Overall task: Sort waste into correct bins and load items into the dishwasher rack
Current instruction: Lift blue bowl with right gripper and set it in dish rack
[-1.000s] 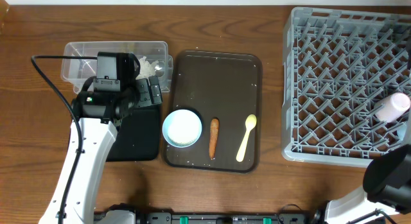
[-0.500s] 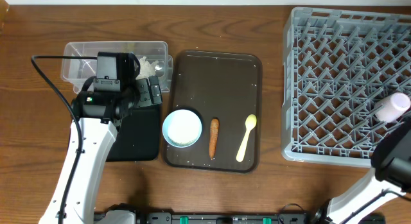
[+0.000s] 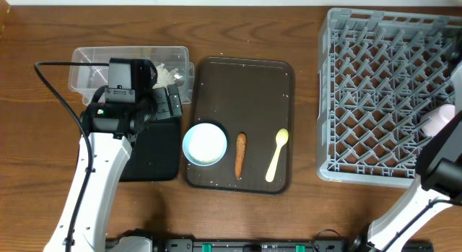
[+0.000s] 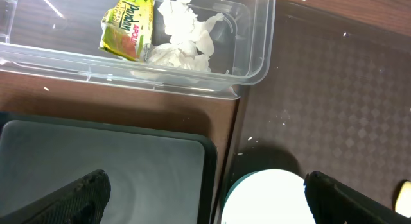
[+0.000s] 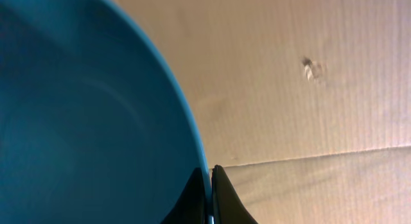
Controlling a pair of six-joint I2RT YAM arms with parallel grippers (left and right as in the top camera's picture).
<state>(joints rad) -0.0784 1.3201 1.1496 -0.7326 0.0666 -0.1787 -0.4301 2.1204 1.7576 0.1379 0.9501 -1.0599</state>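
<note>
Dark blue bowl (image 5: 83, 108): fills the left of the right wrist frame, its rim pinched in my right gripper (image 5: 210, 185). My right arm (image 3: 439, 162) has climbed the right edge beside the dishwasher rack (image 3: 375, 100), so I judge loading imminent. Left gripper (image 4: 205, 198): fingers spread, unmoved.

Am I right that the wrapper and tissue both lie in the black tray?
Not quite: the wrapper and tissue both lie in the clear tub, not the black tray, as the left wrist view shows.
</note>
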